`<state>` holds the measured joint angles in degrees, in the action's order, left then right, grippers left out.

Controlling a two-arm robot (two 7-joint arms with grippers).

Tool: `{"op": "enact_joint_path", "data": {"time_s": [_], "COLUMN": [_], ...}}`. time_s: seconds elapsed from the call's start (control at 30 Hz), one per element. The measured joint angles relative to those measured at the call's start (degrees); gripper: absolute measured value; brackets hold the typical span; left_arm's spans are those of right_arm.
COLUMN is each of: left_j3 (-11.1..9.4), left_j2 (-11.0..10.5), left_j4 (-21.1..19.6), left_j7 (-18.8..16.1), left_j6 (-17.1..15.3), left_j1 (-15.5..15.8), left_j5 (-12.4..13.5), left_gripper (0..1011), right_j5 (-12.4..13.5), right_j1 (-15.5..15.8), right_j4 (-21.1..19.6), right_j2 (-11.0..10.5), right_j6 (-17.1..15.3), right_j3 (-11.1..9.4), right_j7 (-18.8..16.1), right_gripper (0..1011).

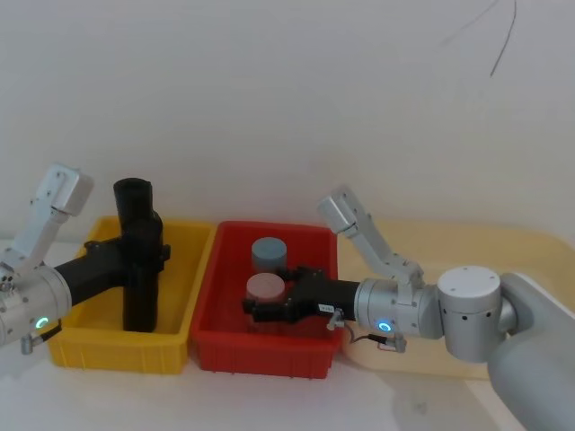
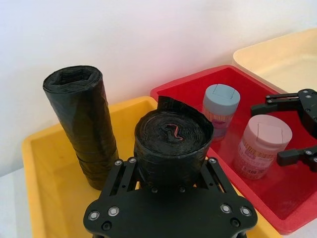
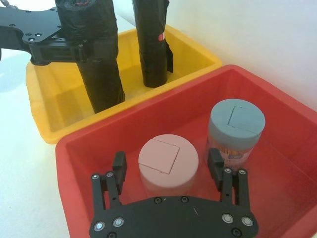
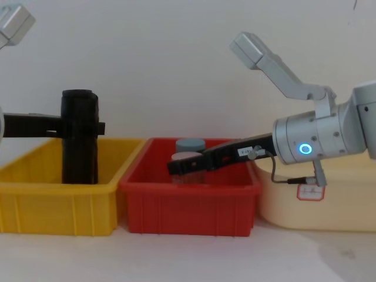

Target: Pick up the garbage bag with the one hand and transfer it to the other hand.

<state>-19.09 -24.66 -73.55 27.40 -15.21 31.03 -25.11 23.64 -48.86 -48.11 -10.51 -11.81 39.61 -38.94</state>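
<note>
While its foot is hidden by the wall of the yellow bin (image 2: 39,168), the garbage bag (image 2: 171,136) is held upright, clamped between the fingers of the left gripper (image 2: 168,168), beside a second roll (image 2: 84,124). The fingers of the right gripper (image 3: 166,159) are spread around a pink-lidded jar (image 3: 161,171).

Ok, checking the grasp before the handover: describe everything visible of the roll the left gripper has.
The garbage bag is a matte-black, tightly wound plastic roll, a loose flap at its top rim. It stands upright in the yellow bin, apart from a look-alike roll. The left gripper is shut on its upper part; whether its base touches the bin floor is unclear.
</note>
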Motion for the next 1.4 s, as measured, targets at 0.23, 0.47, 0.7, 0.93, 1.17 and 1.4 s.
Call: {"op": "enact_joint_path", "data": {"time_s": [0.23, 0.47, 0.7, 0.93, 1.17, 1.4], "left_j3": [0.0, 0.0, 0.0, 0.0, 0.0, 0.0], "left_j2": [0.0, 0.0, 0.0, 0.0, 0.0, 0.0], "left_j4": [0.0, 0.0, 0.0, 0.0, 0.0, 0.0], "left_j7": [0.0, 0.0, 0.0, 0.0, 0.0, 0.0], "left_j6": [0.0, 0.0, 0.0, 0.0, 0.0, 0.0], "left_j1": [0.0, 0.0, 0.0, 0.0, 0.0, 0.0], "left_j5": [0.0, 0.0, 0.0, 0.0, 0.0, 0.02], "left_gripper": [437, 437, 437, 437, 437, 581], "right_j5": [-0.34, -0.52, -0.63, -0.69, -0.72, -0.76], "right_j1": [-0.03, -0.06, -0.09, -0.11, -0.1, 0.04], "right_j4": [0.13, 0.19, 0.23, 0.27, 0.27, 0.01], "right_j2": [0.14, 0.19, 0.23, 0.27, 0.28, 0.2], "right_j6": [0.05, 0.09, 0.14, 0.15, 0.15, 0.15], "right_j3": [-0.05, -0.07, -0.07, -0.07, -0.06, -0.18], "right_j7": [0.1, 0.21, 0.26, 0.32, 0.34, 0.36], "right_gripper": [890, 697, 650, 650, 650, 650]}}
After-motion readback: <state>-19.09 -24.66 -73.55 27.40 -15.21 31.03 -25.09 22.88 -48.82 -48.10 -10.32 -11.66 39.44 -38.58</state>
